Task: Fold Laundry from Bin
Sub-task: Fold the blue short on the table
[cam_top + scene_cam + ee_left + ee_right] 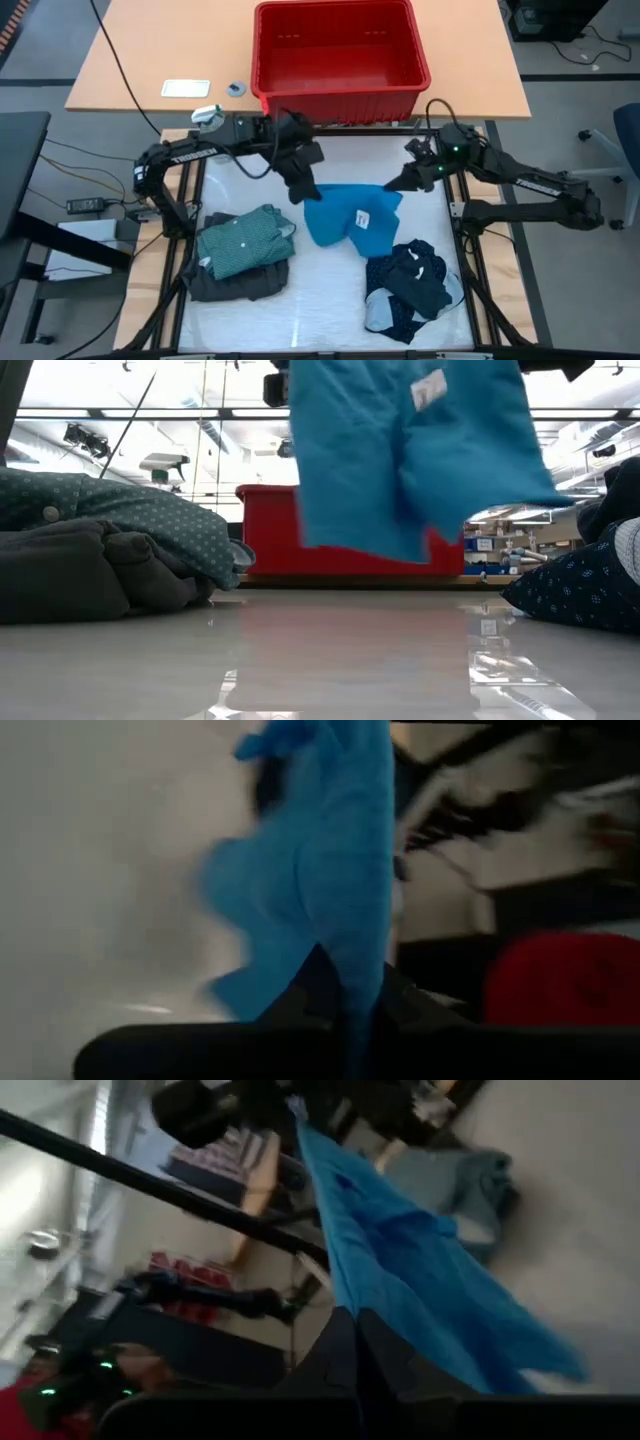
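A bright blue garment (350,222) with a white label (428,390) hangs spread between my two grippers over the middle of the table. My left gripper (303,190) is shut on its left top corner, and my right gripper (393,184) is shut on its right top edge. In the low view its lower edge (360,545) hangs clear of the tabletop. A folded teal-green dotted shirt (245,240) lies on a dark grey piece (235,282) at the near left. A navy dotted pile (410,285) lies at the near right. The red bin (340,50) stands beyond the far edge. My left gripper pinches the blue garment's upper left corner (352,982) between its two fingers, slanting down from the far left. The cloth hangs below and away from the fingers, off the table. My right gripper pinches the garment's upper right edge (392,1332) between its two fingers, coming nearly level from the table's right. The cloth runs from it toward the left gripper (290,1100), sagging a little.
Bare white tabletop (330,300) shows between the two piles near the front. A lighter piece (378,315) lies under the navy pile. Black frame rails (480,240) run along the table's sides. Cables (90,205) lie off the table at the left.
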Available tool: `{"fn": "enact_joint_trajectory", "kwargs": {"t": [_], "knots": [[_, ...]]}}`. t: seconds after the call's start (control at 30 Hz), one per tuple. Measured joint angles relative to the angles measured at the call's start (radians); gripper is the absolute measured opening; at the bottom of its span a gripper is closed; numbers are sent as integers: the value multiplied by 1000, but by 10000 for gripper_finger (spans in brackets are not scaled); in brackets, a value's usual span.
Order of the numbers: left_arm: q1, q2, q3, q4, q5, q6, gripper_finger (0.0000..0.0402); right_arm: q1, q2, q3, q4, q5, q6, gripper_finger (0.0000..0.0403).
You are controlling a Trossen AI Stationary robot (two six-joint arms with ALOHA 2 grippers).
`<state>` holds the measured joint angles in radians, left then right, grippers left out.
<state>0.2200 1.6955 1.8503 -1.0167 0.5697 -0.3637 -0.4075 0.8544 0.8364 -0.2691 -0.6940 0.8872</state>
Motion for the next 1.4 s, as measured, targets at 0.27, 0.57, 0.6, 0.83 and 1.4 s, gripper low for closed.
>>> {"fn": "enact_joint_trajectory", "kwargs": {"t": [0.27,0.57,0.6,0.83,1.4], "knots": [[37,166,-58,20,-238,33,14,-130,251,-69,-192,202,-373,5],[255,442,-126,98,-305,-49,38,-295,540,-41,-96,533,-538,130],[269,452,-126,96,-298,-53,42,-295,545,-41,-100,506,-520,142],[306,463,-123,103,-296,-61,43,-160,548,-43,-84,307,-494,155],[363,394,-123,26,-308,-18,91,-223,759,-69,-51,660,-623,75]]}}
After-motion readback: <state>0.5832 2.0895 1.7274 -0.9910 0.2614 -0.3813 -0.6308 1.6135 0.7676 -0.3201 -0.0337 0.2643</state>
